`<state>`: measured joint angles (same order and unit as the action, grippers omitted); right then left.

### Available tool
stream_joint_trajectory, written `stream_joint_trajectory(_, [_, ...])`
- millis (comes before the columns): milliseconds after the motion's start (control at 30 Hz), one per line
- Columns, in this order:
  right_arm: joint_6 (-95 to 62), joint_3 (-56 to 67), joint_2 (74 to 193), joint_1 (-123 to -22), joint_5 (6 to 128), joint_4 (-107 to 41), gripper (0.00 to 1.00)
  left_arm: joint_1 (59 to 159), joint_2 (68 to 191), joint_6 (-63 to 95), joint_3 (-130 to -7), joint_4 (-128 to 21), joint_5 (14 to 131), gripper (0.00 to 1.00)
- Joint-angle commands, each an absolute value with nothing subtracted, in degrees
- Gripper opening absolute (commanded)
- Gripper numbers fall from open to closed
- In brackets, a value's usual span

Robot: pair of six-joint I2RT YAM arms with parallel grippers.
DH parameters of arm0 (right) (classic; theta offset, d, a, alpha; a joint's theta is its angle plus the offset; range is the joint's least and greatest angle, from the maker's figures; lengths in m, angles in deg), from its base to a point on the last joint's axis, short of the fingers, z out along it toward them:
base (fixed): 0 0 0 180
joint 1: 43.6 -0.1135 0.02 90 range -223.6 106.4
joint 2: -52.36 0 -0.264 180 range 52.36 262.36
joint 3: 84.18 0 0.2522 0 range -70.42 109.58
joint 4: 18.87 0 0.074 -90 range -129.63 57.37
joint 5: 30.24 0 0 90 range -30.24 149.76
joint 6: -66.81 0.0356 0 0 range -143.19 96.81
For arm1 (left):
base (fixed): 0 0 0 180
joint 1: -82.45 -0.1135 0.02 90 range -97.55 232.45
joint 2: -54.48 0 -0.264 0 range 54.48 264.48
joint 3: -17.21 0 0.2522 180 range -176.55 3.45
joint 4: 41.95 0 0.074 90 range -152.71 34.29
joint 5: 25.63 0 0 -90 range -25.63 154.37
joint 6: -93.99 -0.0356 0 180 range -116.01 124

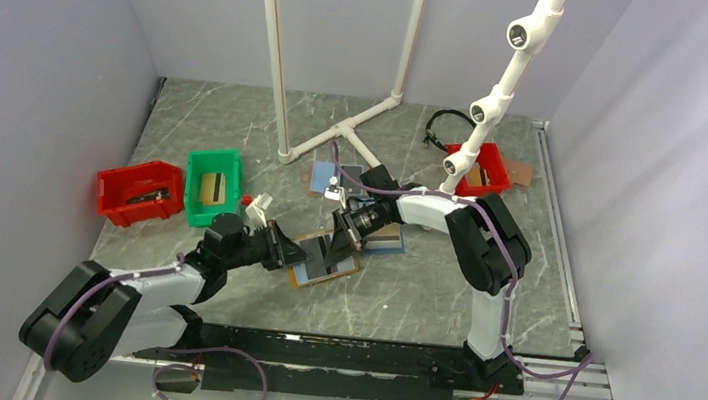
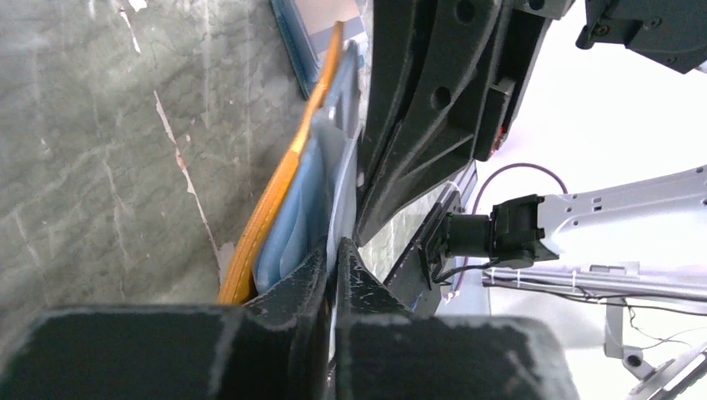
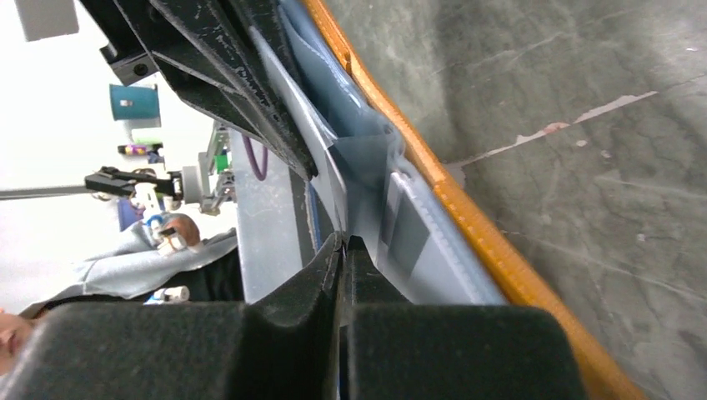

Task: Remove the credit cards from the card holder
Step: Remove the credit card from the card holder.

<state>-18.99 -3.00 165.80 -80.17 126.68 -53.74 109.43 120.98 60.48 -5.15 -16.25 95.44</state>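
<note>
The card holder (image 1: 324, 267) is held open above the table, orange-brown at the edges and pale blue-grey inside. My left gripper (image 1: 286, 249) comes in from the left and my right gripper (image 1: 338, 242) from the back; both tips meet over the holder. In the left wrist view the left gripper (image 2: 334, 248) is shut on a thin pale sheet beside the light blue pockets (image 2: 292, 225) and the orange edge (image 2: 275, 187). In the right wrist view the right gripper (image 3: 343, 242) is shut on a thin pale sheet next to the orange edge (image 3: 479, 233). I cannot tell card from flap.
A red bin (image 1: 139, 193) and a green bin (image 1: 212, 186) stand at the left. Another red bin (image 1: 482, 171) stands at the back right. Two partly blue holders (image 1: 335, 178) (image 1: 384, 239) lie behind the grippers. White pipe posts (image 1: 283, 61) rise at the back.
</note>
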Motion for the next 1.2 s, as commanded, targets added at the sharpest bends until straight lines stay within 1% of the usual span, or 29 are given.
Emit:
stream_joint_trajectory(0, [-19.3,-2.4,162.6,-81.0,130.2,-51.7,0.00,108.5,117.9,59.4,-6.1,-20.9,94.6,0.17])
stream_joint_trajectory(33, [-19.6,-2.4,162.8,-81.0,129.4,-52.0,0.00,108.3,117.3,59.2,-6.1,-23.0,94.4,0.21])
stream_joint_trajectory(67, [-19.8,-2.3,163.0,-81.0,129.2,-52.2,0.00,108.0,116.8,58.9,-6.1,-23.9,94.3,0.24])
stream_joint_trajectory(133, [-19.8,-2.5,163.5,-81.0,128.6,-52.2,0.00,107.6,116.0,58.4,-5.9,-25.9,94.3,0.27])
stream_joint_trajectory(400, [-21.4,-2.0,166.5,-80.8,126.4,-53.6,0.00,106.0,117.2,57.8,-3.4,-25.1,95.3,0.27])
stream_joint_trajectory(433, [-21.6,-2.0,166.8,-80.7,126.2,-53.8,0.00,105.8,117.3,57.7,-3.3,-24.9,95.4,0.26])
stream_joint_trajectory(567, [-21.9,-2.0,167.8,-80.0,126.5,-54.0,0.00,105.0,117.2,57.1,-2.8,-25.0,95.9,0.18])
stream_joint_trajectory(667, [-22.2,-2.0,168.4,-79.6,126.8,-54.2,0.00,104.3,117.1,56.9,-2.6,-24.7,96.9,0.06])
stream_joint_trajectory(700, [-22.3,-2.0,168.5,-79.5,126.8,-54.3,0.00,104.1,117.1,56.9,-2.5,-24.3,97.3,0.01])
stream_joint_trajectory(1000, [-22.7,-1.8,169.3,-79.2,128.2,-55.0,0.00,102.8,118.5,57.5,-1.8,-20.8,100.6,0.00])
stream_joint_trajectory(1033, [-22.7,-1.9,169.2,-79.2,128.5,-55.0,0.00,102.8,118.9,57.7,-1.9,-20.7,100.6,0.06])
stream_joint_trajectory(1067, [-22.7,-1.9,169.2,-79.1,129.0,-54.9,0.00,102.7,119.4,58.0,-2.0,-20.9,100.4,0.17])
stream_joint_trajectory(1100, [-22.7,-1.9,169.1,-79.2,129.3,-54.9,0.00,102.7,120.0,58.2,-2.1,-20.7,100.4,0.22])
stream_joint_trajectory(1167, [-22.7,-1.9,169.1,-79.1,130.3,-54.7,0.00,102.7,121.4,58.8,-1.9,-18.9,100.8,0.25])
